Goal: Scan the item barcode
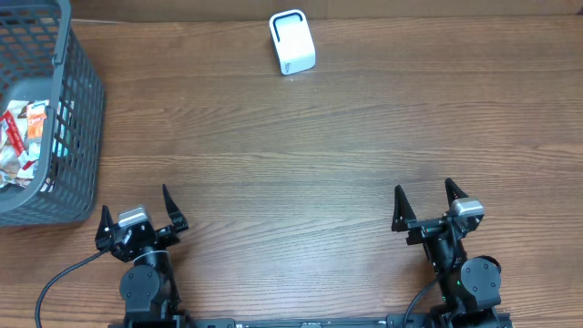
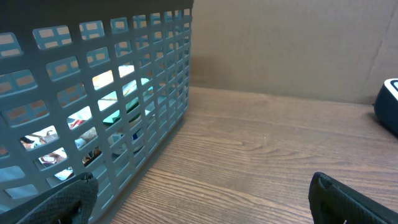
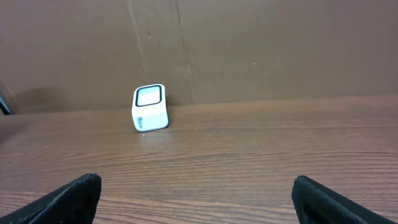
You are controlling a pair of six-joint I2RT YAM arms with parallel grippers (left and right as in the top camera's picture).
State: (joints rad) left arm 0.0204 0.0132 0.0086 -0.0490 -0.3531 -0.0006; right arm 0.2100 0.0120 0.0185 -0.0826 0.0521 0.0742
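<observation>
Snack packets (image 1: 20, 150) lie in the grey basket (image 1: 80, 137) at the left edge, near the left gripper (image 1: 137, 200), whose jaws are spread and empty. The right gripper (image 1: 424, 187), lower right, is likewise spread. The white scanner (image 1: 292, 42) stands at top centre; the right wrist view shows its window.

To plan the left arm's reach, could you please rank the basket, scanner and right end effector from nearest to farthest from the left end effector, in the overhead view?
From the left end effector:
1. Basket, just beyond it at the left edge.
2. Scanner, at the far edge, centre.
3. Right end effector, across on the right.
</observation>
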